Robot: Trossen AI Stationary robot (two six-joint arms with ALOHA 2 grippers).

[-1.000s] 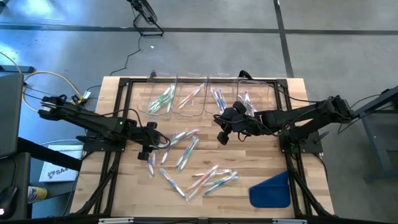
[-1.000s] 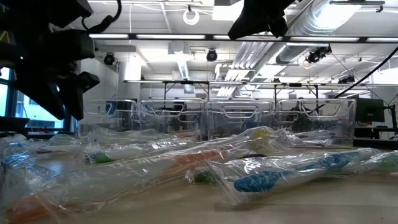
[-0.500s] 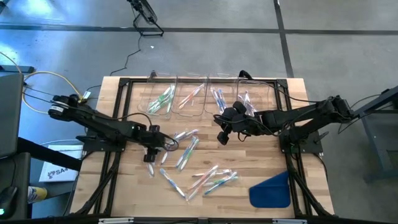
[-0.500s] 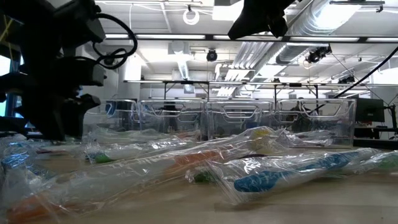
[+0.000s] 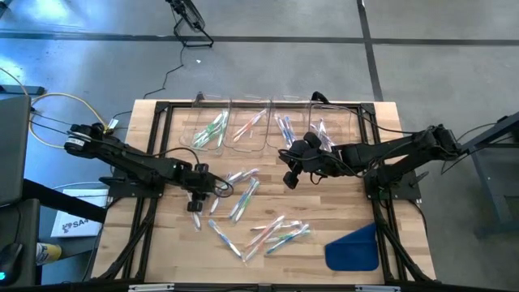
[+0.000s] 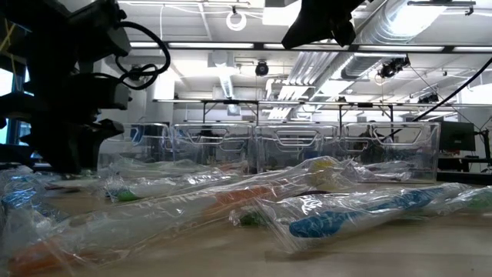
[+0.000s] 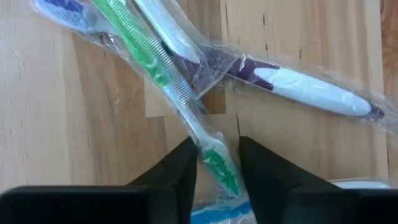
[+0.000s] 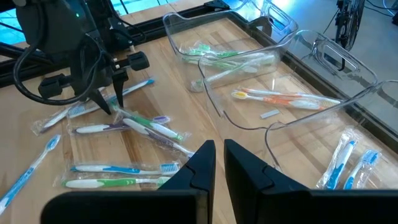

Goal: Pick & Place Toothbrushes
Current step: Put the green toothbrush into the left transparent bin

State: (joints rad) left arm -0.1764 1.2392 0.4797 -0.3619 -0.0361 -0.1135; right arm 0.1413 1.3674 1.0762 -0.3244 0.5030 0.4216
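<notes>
Wooden worktop [image 5: 349,219] carries clear bins [image 5: 243,126] at 12 o'clock and wrapped toothbrushes [image 5: 243,199] scattered at centre. Left end effector [image 7: 217,163] is down among them — fingers parted, a green toothbrush [image 7: 163,74] lying between the tips. Right end effector [image 8: 219,155] hovers near the bins, nearly clenched, grasping nothing.

Wrapped toothbrushes [image 6: 338,211] lie across the table [image 6: 430,254] near its front edge. The left gripper [image 6: 73,150] is lowered among the toothbrushes at the left edge. Clear bins [image 6: 307,142] stand in a row along the far edge.
</notes>
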